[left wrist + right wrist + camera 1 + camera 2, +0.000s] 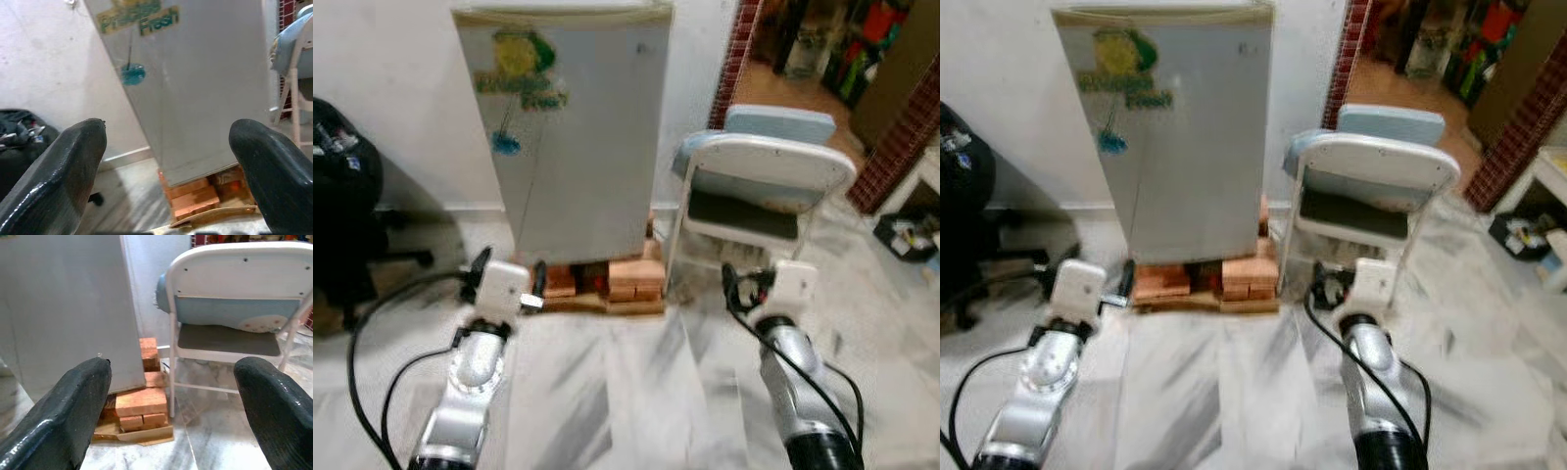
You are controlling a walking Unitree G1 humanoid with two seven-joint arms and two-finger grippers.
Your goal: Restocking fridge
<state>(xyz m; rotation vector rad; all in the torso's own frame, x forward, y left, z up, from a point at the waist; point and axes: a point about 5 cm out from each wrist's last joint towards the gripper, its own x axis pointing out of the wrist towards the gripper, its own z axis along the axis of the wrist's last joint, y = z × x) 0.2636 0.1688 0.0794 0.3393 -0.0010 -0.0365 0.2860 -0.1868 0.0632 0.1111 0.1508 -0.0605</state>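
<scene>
Left eye view showed me the fridge (573,137) standing shut against the white wall, dead ahead, raised on a stack of bricks (626,279) over a flat board on the marble floor (636,392). A sticker (519,73) with green lettering sat high on its door. Just to its right stood a white folding chair (759,191), its back turned toward me. I had both arms raised in front of the fridge. The left gripper (168,161) hung before the door's lower left, jaws spread wide and holding nothing. The right gripper (171,401) sat nearer the chair, jaws equally wide apart and empty, with the bricks and chair legs between them in the right wrist view. A black office chair (342,196) stood off to my left.
</scene>
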